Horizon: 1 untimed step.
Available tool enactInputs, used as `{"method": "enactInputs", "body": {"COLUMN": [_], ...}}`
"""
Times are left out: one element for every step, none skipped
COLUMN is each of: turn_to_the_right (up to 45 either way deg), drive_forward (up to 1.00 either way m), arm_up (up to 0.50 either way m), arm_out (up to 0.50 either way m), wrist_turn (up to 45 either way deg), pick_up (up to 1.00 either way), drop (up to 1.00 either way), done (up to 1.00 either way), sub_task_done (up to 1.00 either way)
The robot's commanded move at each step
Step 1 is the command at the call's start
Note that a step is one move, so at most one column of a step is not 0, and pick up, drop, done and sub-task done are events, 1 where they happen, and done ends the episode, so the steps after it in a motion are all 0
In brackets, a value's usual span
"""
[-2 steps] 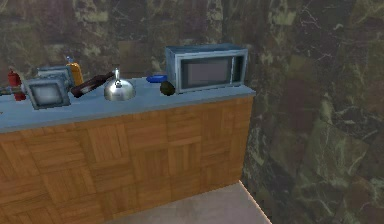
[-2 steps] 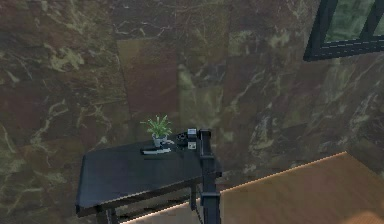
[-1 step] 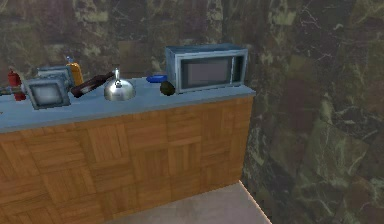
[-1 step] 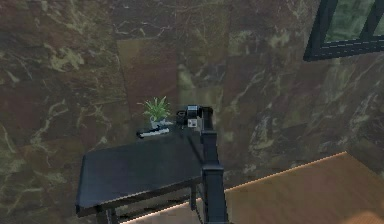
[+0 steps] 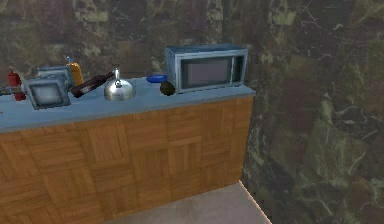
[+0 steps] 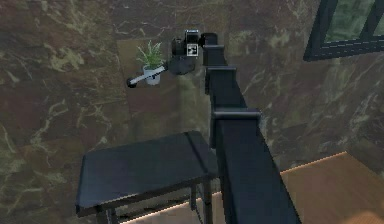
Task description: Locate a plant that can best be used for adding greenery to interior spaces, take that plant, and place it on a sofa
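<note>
Marble-veined dark walls back a spiky green plant [image 6: 150, 52] in its white pot, held by the gripper [image 6: 148, 75] clear above a flat black table [image 6: 140, 170]; a parquet-fronted blue counter [image 5: 140, 108] carries a boxy microwave [image 5: 207, 68].

Microwave [image 5: 207, 68] right of kettle [image 5: 118, 88] on counter [image 5: 150, 112], plant [image 6: 151, 50] at claw [image 6: 146, 76] beyond table [image 6: 140, 172], left of arm [image 6: 236, 125]
</note>
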Motion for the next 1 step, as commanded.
{"method": "enactInputs", "body": {"turn_to_the_right": [0.0], "drive_forward": [0.00], "arm_up": [0.00], "arm_out": [0.00], "wrist_turn": [-45.0], "pick_up": [0.00], "drop": [0.00], "done": [0.00], "sub_task_done": [0.00]}}
